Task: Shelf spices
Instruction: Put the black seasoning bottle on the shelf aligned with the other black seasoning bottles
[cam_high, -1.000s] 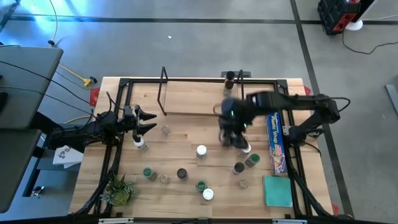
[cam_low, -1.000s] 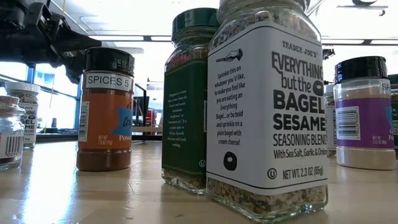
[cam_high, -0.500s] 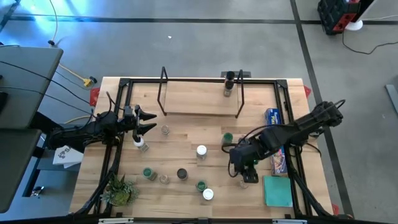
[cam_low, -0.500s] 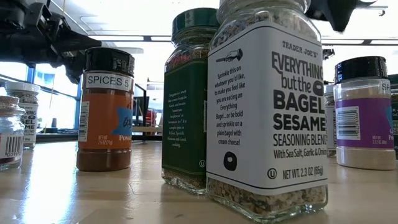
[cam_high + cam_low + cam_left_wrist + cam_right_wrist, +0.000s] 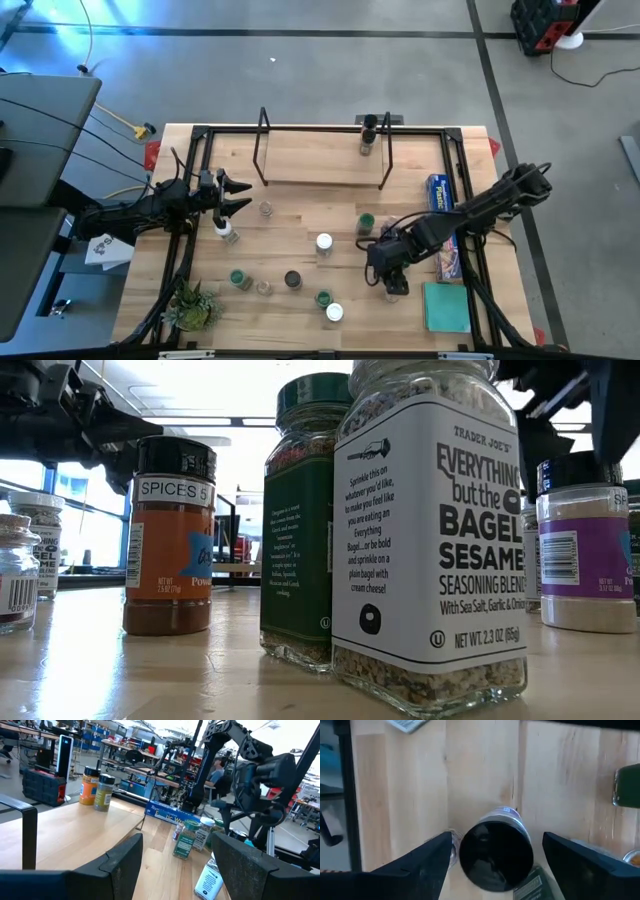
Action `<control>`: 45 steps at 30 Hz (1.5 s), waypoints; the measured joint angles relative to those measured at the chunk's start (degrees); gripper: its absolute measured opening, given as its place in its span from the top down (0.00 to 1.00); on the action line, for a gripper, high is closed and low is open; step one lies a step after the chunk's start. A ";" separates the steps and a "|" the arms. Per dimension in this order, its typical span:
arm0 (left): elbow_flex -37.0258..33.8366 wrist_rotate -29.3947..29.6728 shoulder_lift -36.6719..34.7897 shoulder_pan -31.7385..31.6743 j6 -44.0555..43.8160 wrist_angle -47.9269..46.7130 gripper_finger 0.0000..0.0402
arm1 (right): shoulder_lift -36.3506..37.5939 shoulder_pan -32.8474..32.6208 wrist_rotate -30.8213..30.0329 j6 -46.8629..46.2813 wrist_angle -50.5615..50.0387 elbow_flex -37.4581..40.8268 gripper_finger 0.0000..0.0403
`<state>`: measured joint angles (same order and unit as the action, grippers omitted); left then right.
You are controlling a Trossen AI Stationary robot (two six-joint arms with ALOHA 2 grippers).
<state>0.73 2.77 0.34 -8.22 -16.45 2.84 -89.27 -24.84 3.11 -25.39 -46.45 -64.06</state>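
Observation:
The shelf [image 5: 320, 160] stands at the table's far middle, with two spice jars [image 5: 368, 134] on its right end. Several more spice jars stand scattered over the near half of the table, among them a white-lidded one [image 5: 324, 242] and a green-lidded one [image 5: 366, 221]. My right gripper [image 5: 388, 272] hangs open, pointing steeply down over a black-lidded jar with a purple label [image 5: 496, 850]. Its fingers [image 5: 422, 865] stand on either side of the lid with gaps between. In the low view this jar [image 5: 588, 550] stands under the gripper [image 5: 570, 410]. My left gripper [image 5: 236, 195] waits open and level at the table's left edge.
A long blue plastic-wrap box [image 5: 437, 190] lies along the right edge, partly under my right arm. A teal pad [image 5: 445, 305] lies at the near right corner and a small green plant [image 5: 190, 305] at the near left. A white-lidded jar [image 5: 225, 232] sits close to my left gripper.
My right gripper has swung from the table's middle, just in front of the shelf, toward the near right. It has sunk and tipped more steeply down, and now hangs over the black-lidded jar. The jars have not moved.

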 joint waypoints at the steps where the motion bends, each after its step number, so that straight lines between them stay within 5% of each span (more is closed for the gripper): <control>1: 0.00 0.00 0.00 0.01 0.00 0.01 0.42 | 0.00 -0.02 0.00 0.23 0.67 0.63 0.28; 8: 0.00 -0.02 0.02 0.01 -0.66 0.01 0.42 | 0.02 0.22 -0.13 -0.54 2.45 2.63 0.51; 14: 0.00 -0.06 0.02 0.01 -3.02 -0.01 0.42 | -0.11 4.94 0.55 0.84 -4.77 -6.63 0.52; 22: 0.00 -0.48 0.02 0.01 -2.99 0.01 0.42 | 0.02 21.16 -0.07 9.36 -20.76 -28.06 0.52; 27: 0.00 -0.48 0.00 0.01 -2.97 0.03 0.42 | -0.74 33.24 -0.35 12.68 -22.04 -36.80 0.52; 39: 0.00 -0.46 0.01 0.01 -2.97 0.01 0.42 | -25.56 49.75 -2.30 28.05 -40.65 -66.36 0.52; 45: 0.00 -0.37 0.02 0.01 -2.95 0.01 0.42 | -29.99 51.54 0.68 37.98 -42.71 -65.16 0.52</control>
<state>0.73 2.39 0.36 -8.21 -19.40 2.85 -119.26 26.70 3.79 12.59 -89.16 -129.21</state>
